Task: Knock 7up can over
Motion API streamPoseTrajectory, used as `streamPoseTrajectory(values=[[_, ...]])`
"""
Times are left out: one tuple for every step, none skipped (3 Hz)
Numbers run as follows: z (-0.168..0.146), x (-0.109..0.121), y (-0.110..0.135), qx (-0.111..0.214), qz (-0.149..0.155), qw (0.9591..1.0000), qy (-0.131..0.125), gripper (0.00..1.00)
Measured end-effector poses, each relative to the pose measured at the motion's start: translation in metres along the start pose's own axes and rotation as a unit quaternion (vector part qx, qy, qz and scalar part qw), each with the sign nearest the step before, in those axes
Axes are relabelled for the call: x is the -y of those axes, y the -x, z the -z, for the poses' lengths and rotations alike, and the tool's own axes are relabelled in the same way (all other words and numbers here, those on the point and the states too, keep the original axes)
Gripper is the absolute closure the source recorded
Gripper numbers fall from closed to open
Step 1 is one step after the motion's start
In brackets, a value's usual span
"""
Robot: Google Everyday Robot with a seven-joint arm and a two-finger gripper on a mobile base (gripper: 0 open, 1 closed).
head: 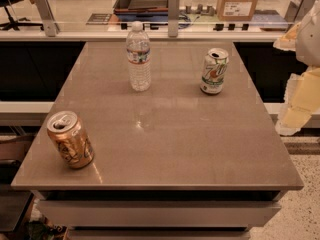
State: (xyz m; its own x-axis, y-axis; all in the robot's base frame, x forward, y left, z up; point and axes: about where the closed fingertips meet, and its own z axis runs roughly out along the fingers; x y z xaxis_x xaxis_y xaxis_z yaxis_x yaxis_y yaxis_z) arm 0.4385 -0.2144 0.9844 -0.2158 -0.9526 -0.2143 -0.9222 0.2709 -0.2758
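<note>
The 7up can (214,71), white and green with a silver top, stands upright on the grey table (170,144), at the back right. My gripper (300,101) shows as white and pale yellow parts at the right edge of the view. It is beyond the table's right side, to the right of the can and apart from it.
A clear plastic water bottle (138,56) stands upright at the back middle, left of the 7up can. An orange-brown can (70,139) stands near the front left corner. A glass partition with metal posts (173,14) runs behind the table.
</note>
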Motion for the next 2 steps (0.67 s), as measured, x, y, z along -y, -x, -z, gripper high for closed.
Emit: streamPoseTrajectory(values=[[0.0000,0.0001,0.0000,0.000,0.000,1.0000,0.000,0.00],[-0.0002,0.0094,-0.0064,0.032,-0.033,0.9988,-0.014,0.00]])
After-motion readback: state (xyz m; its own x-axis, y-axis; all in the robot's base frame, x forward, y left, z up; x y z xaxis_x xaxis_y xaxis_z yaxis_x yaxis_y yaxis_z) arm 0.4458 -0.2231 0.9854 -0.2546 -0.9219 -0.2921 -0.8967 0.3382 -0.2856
